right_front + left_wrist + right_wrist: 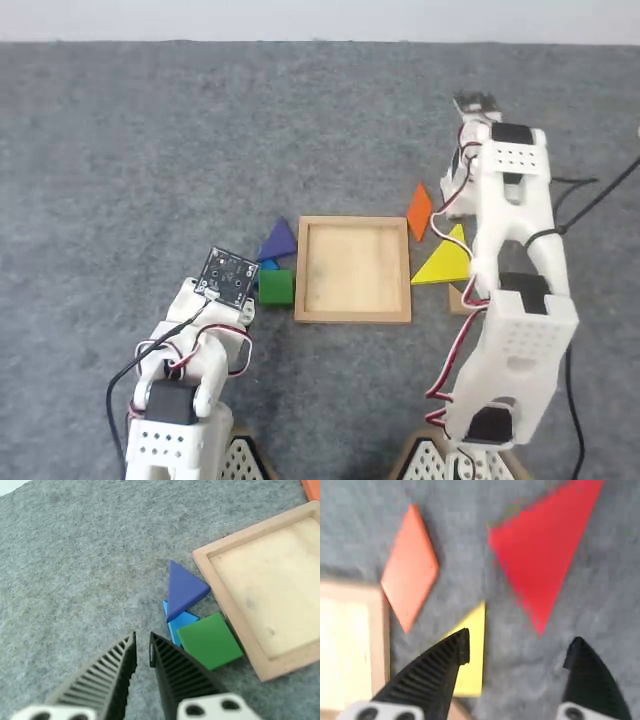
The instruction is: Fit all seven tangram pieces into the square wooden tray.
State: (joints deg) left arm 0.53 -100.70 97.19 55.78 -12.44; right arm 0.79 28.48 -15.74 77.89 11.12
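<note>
square wooden tray [302,270] lies flat on the grey felt-covered table [150,150] between the two arms, sides square to the high view, no piece inside. off its left wall: green square piece [276,287] lies against the rim, edges nearly parallel to the tray; dark purple triangle [279,241] points its apex away from the arms and overlaps a light blue piece [180,625]. off the right wall: orange parallelogram [420,211], long axis running away from the arms, near the far corner; yellow triangle [445,262], partly hidden by the arm; red triangle [545,555] beyond it. left hand [142,640] fingers almost together, gripping nothing, just short of the green square. right hand [520,642] fingers wide apart, over bare felt between yellow and red.
</note>
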